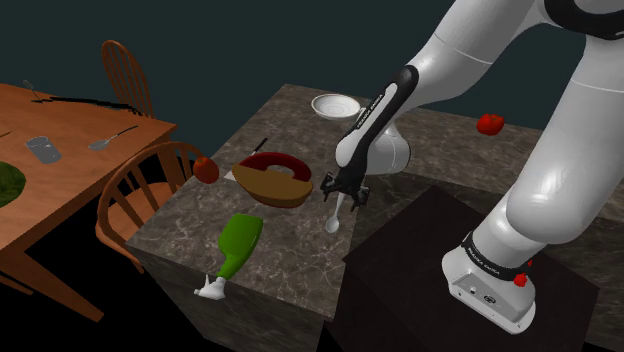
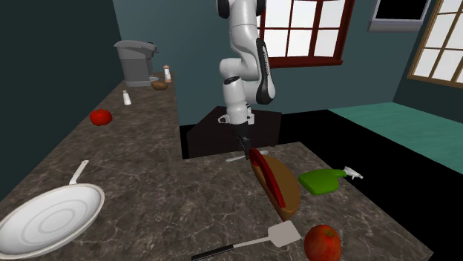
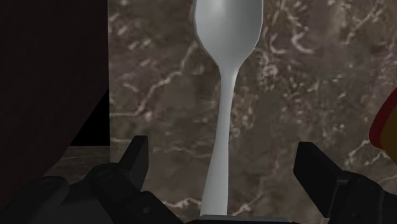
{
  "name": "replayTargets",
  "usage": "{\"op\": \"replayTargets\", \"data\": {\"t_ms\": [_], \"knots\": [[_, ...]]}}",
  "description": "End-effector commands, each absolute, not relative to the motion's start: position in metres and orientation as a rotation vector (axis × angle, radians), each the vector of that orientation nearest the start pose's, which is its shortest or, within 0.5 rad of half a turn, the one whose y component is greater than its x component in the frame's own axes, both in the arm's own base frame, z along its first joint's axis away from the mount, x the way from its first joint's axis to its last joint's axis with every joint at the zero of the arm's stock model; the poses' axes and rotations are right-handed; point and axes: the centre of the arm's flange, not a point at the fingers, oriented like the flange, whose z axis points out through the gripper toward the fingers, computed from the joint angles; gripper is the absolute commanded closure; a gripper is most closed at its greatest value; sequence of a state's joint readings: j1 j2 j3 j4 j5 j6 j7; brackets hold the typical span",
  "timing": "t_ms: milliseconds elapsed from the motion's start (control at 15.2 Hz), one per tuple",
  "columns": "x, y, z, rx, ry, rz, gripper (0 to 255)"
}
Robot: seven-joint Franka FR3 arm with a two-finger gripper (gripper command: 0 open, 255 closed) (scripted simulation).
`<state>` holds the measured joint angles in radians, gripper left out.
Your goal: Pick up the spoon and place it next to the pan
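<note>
Claw (image 3: 224, 147) released, fingers (image 3: 137, 159) astride spoon (image 3: 226, 38) lying at worktop (image 3: 305, 76) edge by the stand (image 1: 430, 260); not gripped. Lift and placement beside white pan (image 1: 334, 105) outstanding.

Small white lettering on the arm's (image 1: 375, 108) dark forearm cannot be read.

silver-grey spoon (image 3: 224, 121), brown white-veined counter (image 3: 299, 89), green bottle (image 1: 240, 240)

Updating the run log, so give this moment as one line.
phase: pre-grasp | gripper: open, straddling spoon | spoon: on counter, unheld | pan: elsewhere on counter
</note>
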<state>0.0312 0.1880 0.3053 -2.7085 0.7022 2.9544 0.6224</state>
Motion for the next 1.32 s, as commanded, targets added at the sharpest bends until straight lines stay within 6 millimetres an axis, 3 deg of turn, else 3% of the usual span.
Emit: {"op": "replayTargets", "data": {"t_ms": [0, 66, 660, 1254], "knots": [[0.383, 0.096, 0.171, -2.593, 1.385, 0.081, 0], [0.383, 0.096, 0.171, -2.593, 1.385, 0.081, 255], [0.383, 0.096, 0.171, -2.593, 1.385, 0.081, 255], [0.383, 0.096, 0.219, -2.593, 1.385, 0.081, 255]]}}
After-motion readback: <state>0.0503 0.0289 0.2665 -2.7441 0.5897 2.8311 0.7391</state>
